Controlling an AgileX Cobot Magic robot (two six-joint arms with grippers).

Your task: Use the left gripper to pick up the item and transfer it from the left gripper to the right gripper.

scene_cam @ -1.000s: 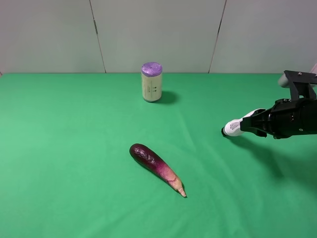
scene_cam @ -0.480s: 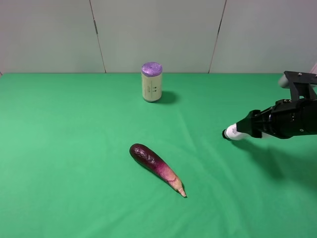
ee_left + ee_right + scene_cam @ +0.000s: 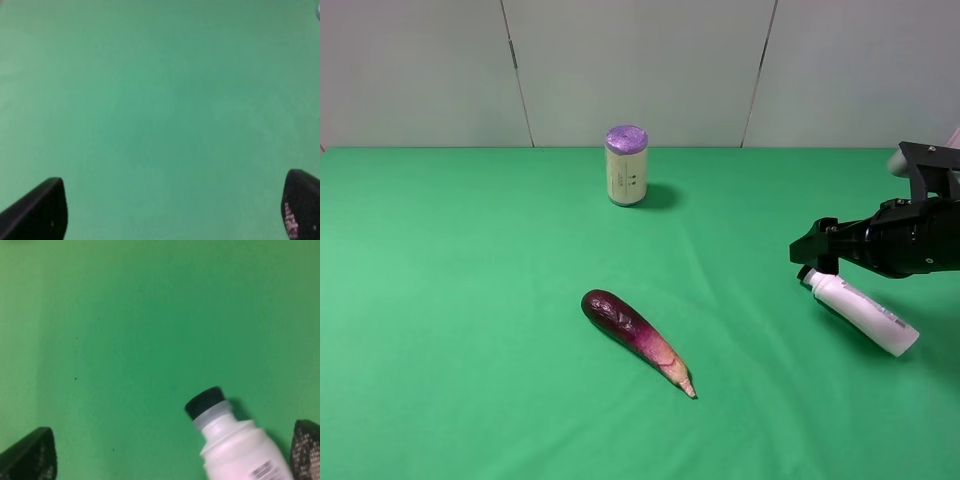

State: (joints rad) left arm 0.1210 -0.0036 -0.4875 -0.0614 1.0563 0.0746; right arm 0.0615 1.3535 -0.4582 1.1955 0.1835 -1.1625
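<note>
The item, a slim white bottle [image 3: 861, 311] with a small black cap, lies on its side on the green table at the right, cap toward the middle. It also shows in the right wrist view [image 3: 239, 450]. My right gripper [image 3: 817, 250] hovers just above the cap end, open and empty. In its wrist view the right gripper [image 3: 170, 457] has its fingertips [image 3: 31, 456] wide apart on either side of the bottle. My left gripper [image 3: 175, 210] is open and empty over bare green table. It is out of the exterior high view.
A purple eggplant [image 3: 636, 340] lies near the middle of the table [image 3: 470, 300]. A cream can with a purple lid [image 3: 627, 165] stands at the back centre. A grey wall runs behind the table.
My right gripper held the bottle by its end above the table. It has opened, and the bottle now lies on the table under it.
</note>
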